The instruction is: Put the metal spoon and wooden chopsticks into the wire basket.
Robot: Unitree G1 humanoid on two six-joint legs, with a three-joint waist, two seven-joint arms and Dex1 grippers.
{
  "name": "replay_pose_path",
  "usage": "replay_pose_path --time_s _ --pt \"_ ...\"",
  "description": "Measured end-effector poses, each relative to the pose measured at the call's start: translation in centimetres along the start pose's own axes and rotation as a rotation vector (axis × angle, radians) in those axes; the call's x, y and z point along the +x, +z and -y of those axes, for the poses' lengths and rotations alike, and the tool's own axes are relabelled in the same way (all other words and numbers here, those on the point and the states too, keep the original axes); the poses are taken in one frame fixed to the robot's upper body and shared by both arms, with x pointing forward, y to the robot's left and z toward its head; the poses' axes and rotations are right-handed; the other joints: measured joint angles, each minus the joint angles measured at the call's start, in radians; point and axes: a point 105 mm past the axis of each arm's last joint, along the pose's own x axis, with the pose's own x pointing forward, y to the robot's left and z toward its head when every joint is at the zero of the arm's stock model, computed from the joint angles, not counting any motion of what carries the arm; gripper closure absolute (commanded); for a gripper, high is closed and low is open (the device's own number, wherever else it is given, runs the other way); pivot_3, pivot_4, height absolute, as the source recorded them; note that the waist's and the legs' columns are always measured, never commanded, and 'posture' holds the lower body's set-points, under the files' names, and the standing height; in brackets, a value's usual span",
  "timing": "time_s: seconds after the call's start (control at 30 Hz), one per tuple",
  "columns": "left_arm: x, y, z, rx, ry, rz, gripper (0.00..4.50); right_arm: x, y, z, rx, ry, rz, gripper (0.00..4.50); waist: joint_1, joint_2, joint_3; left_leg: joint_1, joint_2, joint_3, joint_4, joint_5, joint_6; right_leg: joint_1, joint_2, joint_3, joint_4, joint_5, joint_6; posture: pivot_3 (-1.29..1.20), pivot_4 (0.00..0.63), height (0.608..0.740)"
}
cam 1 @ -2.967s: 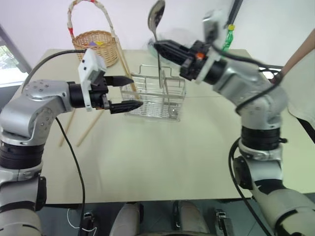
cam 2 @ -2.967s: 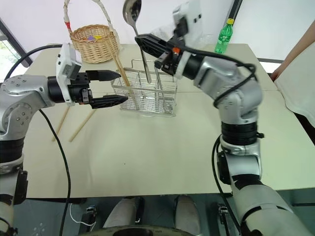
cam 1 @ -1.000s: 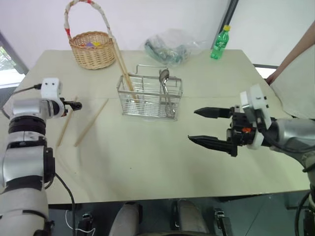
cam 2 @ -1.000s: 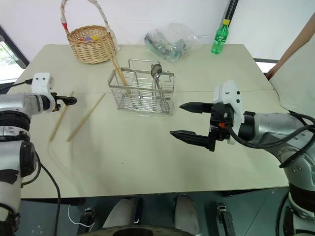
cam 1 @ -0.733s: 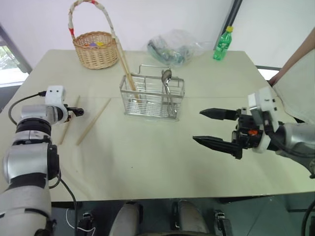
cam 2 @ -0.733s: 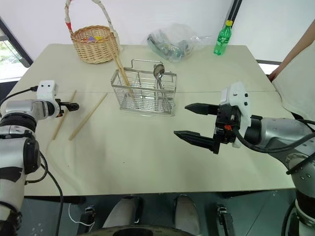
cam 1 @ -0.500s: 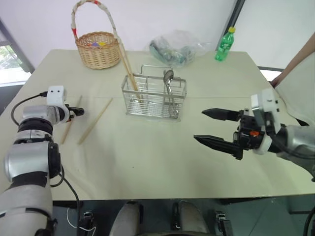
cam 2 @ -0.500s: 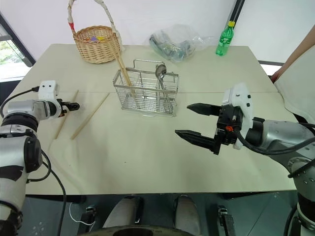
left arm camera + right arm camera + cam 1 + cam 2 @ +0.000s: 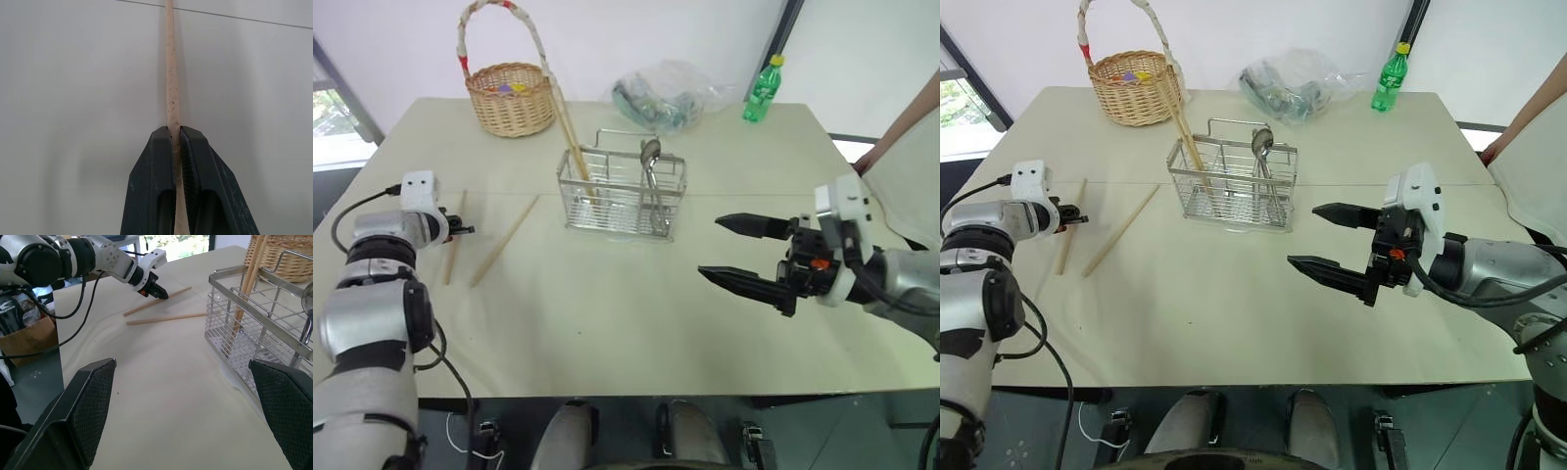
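A: Where's the left gripper (image 9: 175, 134) right now?

B: Down at the table (image 9: 607, 313) on its left side, fingers pinched together on one of the wooden chopsticks (image 9: 454, 252) lying flat there — the wrist view shows the stick clamped between the two black tips.

A: And the other loose one?

B: A second chopstick (image 9: 503, 241) lies just beside the first, angled toward the wire basket (image 9: 625, 196), not touching the gripper.

A: Anything in the basket already?

B: Yes, the metal spoon (image 9: 651, 178) stands upright in a compartment toward the right end, bowl up. Two more chopsticks (image 9: 570, 139) lean in the left end, their tops pointing toward the wicker basket (image 9: 511, 96) at the back.

A: The right gripper (image 9: 729, 250)?

B: Held above the table to the right of the wire basket, jaws spread wide, holding nothing — well apart from everything
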Motion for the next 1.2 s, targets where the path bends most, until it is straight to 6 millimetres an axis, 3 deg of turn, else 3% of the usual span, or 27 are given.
replay_pose_path --time_s 0.07,0.2,0.3,0.4,0.5,0.63,0.73,0.97,1.2 --pt "0.0 0.7 0.4 -0.029 -0.019 0.041 4.36 0.0 0.0 0.0 -0.002 0.0 -0.007 0.0 -0.001 -0.001 0.0 0.0 0.0 0.0 0.0 0.0 0.0 0.0 0.0 0.0 0.0 0.0 0.0 0.0 0.15 0.666" --pt "-1.5 6.1 1.1 -0.066 -0.06 0.3 4.36 -0.1 0.0 0.2 -0.006 -0.008 -0.015 0.0 -0.002 -0.002 0.001 -0.001 0.001 0.0 0.0 0.0 0.0 0.0 0.0 0.0 -0.002 0.0 0.0 0.0 0.15 0.666" --pt "-4.2 11.1 1.9 -0.066 -0.103 0.548 4.36 -0.1 0.0 0.2 -0.005 -0.013 -0.014 0.0 -0.002 -0.002 0.001 -0.001 0.001 0.0 -0.001 0.0 0.0 0.0 -0.001 0.0 -0.005 0.001 0.001 0.0 0.15 0.666" --pt "-7.9 15.4 4.5 -0.115 -0.215 0.814 4.36 -0.1 0.0 0.4 -0.004 -0.029 -0.013 0.0 0.002 -0.002 0.001 -0.002 0.0 0.0 0.0 0.0 0.0 0.001 -0.002 0.0 -0.007 0.002 0.003 0.0 0.15 0.666" --pt "-11.3 17.9 6.6 -0.165 -0.321 0.978 4.36 -0.1 0.1 0.4 0.002 -0.037 -0.007 0.0 0.0 -0.002 0.001 -0.002 -0.001 0.001 0.0 0.0 0.0 0.002 -0.003 0.0 -0.008 0.002 0.003 0.0 0.15 0.666" --pt "-13.3 19.0 11.4 -0.266 -0.523 1.02 4.36 0.0 0.1 0.4 0.013 -0.05 0.005 0.0 0.004 -0.002 0.001 -0.001 -0.001 0.0 0.001 0.0 0.0 0.004 -0.002 -0.001 -0.008 0.003 0.004 0.0 0.15 0.666" --pt "-13.8 18.9 13.8 -0.264 -0.597 1.013 4.36 0.0 -0.1 0.5 0.025 -0.063 0.004 0.0 -0.002 -0.002 0.001 0.0 -0.001 0.0 0.001 0.0 0.0 0.004 -0.001 -0.001 -0.008 0.003 0.004 0.0 0.15 0.666" --pt "-12.9 17.6 18.2 -0.243 -0.7 0.946 4.36 0.0 -0.1 0.4 0.045 -0.085 0.014 0.0 -0.001 -0.001 0.001 0.0 -0.001 0.0 0.001 0.0 0.0 0.004 0.002 0.0 -0.008 0.003 0.004 0.0 0.15 0.666" --pt "-10.6 13.5 21.7 -0.162 -0.725 0.889 4.36 -0.2 0.0 0.6 0.066 -0.118 0.031 0.0 0.0 -0.001 0.001 -0.001 -0.001 0.0 0.001 0.0 0.0 0.004 0.002 0.0 -0.008 0.003 0.003 0.0 0.15 0.666"
